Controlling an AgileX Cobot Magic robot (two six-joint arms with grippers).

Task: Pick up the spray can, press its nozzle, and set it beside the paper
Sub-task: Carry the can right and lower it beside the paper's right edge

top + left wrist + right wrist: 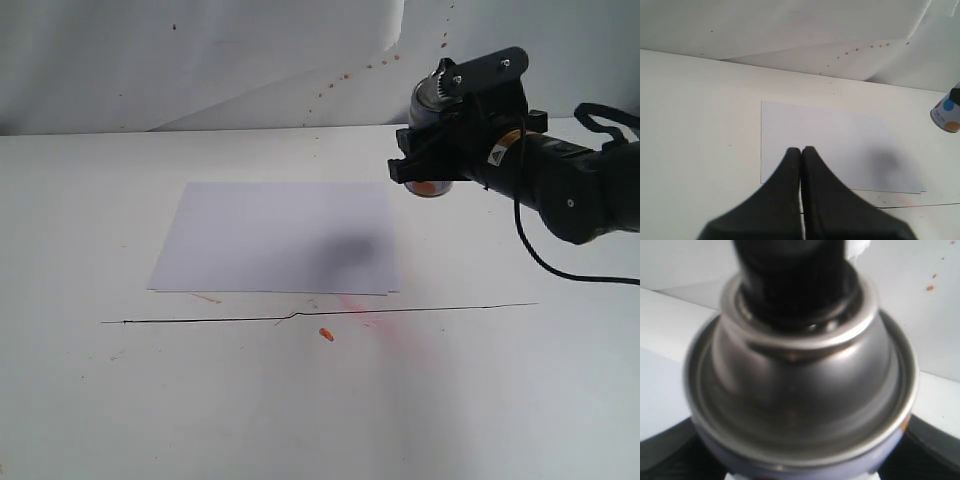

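Note:
My right gripper is shut on the spray can and holds it in the air above the table, just past the far right corner of the paper. The right wrist view is filled by the can's silver shoulder and the black nozzle, with dark fingers at either side. The white paper lies flat, with the can's shadow on it. In the left wrist view the can's dotted bottom shows at the edge. My left gripper hovers shut and empty away from the paper.
A thin black line runs across the table just in front of the paper. A small orange bit and a pale red stain lie near it. A white backdrop with orange specks stands behind.

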